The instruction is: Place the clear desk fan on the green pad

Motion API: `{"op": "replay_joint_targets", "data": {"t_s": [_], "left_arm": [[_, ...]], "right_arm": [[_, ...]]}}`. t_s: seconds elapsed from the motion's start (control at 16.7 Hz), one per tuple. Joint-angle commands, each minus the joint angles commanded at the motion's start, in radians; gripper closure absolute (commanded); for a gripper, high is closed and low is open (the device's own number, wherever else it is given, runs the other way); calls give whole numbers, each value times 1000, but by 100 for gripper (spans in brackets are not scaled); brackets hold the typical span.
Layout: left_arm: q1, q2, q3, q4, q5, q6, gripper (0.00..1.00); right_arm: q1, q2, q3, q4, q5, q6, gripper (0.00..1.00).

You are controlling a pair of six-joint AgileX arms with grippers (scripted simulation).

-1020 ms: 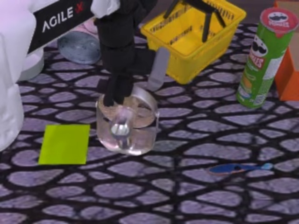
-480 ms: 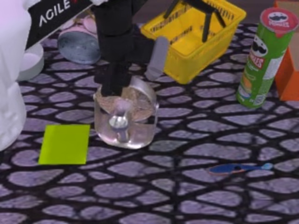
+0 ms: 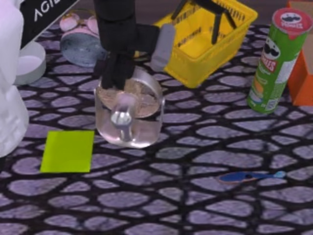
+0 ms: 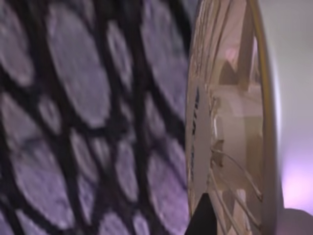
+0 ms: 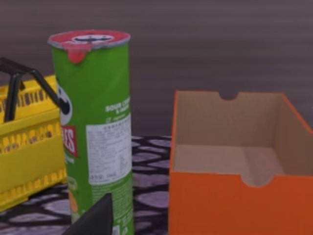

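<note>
Top view: the left gripper (image 3: 115,81) drops in steeply from above, jaws clamped on the clear desk fan's (image 3: 128,115) rim, fan hanging just right of the green pad (image 3: 68,151), apparently lifted for carrying across. Left wrist view: fan grille fills the right of the frame over the desk. Right wrist view: right arm parked by the Pringles can (image 5: 95,127); its jaws' state can't be told.

Our top camera looks steeply down on the patterned table (image 3: 205,196), taking in the clear desk fan (image 3: 128,115) and, right of it, the yellow basket (image 3: 205,41) and green chip can (image 3: 271,61). Our left wrist camera sits right against the fan (image 4: 230,127), with the table surface behind it. Our right wrist camera faces level, close to the can (image 5: 95,127), sharing the can, basket (image 5: 29,147) and orange box (image 5: 234,166) with the top view.
</note>
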Motion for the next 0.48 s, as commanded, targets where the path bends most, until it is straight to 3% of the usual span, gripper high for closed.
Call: {"op": "replay_joint_targets", "data": {"t_s": [0.24, 0.48], "left_arm": [[2, -1, -13, -17, -11, -58, 100], [14, -15, -56, -64, -42, -285, 100]], "right_arm": [[0, 0, 0, 0, 0, 0, 0], [0, 0, 0, 0, 0, 0, 0]]}}
